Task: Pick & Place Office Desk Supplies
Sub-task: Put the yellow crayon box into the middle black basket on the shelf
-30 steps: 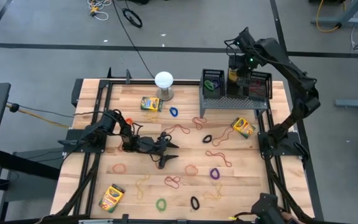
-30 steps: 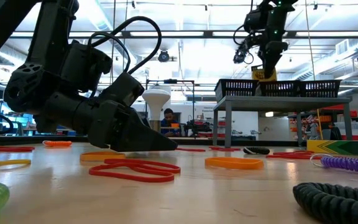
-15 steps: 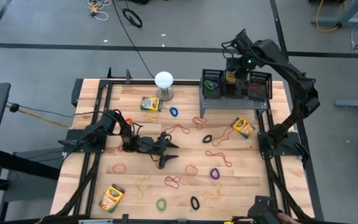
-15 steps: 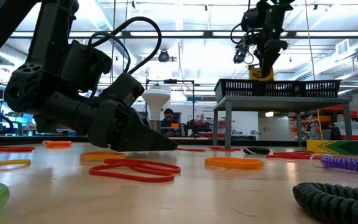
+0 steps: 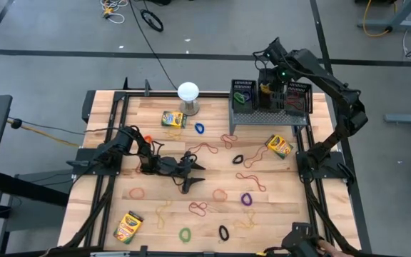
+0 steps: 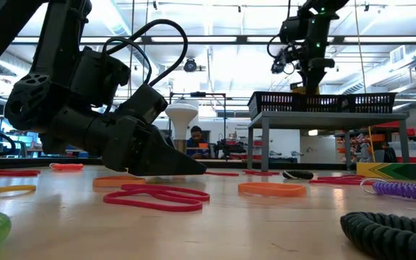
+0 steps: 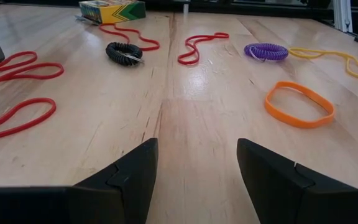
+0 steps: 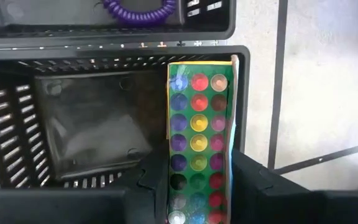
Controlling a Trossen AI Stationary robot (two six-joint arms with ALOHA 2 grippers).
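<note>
High view: a pale wood-plank table [image 5: 155, 118] stands on a grey floor crossed by dark lines and cables. Rubber-band loops [image 5: 207, 148] in many colours lie scattered over it, with crayon boxes [image 5: 172, 118] near the white globe [image 5: 188, 91] and elsewhere. The right gripper [image 5: 265, 87] hangs over the middle mesh bin [image 5: 269, 100] on the grey riser [image 5: 304, 123]. The left gripper [image 5: 197, 177] lies low at mid-table, fingers spread wide.

Low view: the room behind is a bright workshop with ceiling lights; a person sits far off.

Left wrist view: nothing lies between the parted fingers [image 7: 126, 180]; an orange band [image 7: 299, 103] is near.

Right wrist view: a crayon box [image 8: 197, 143], end-on, stands between the fingers inside the bin; whether they grip it I cannot tell. No writing is readable.
</note>
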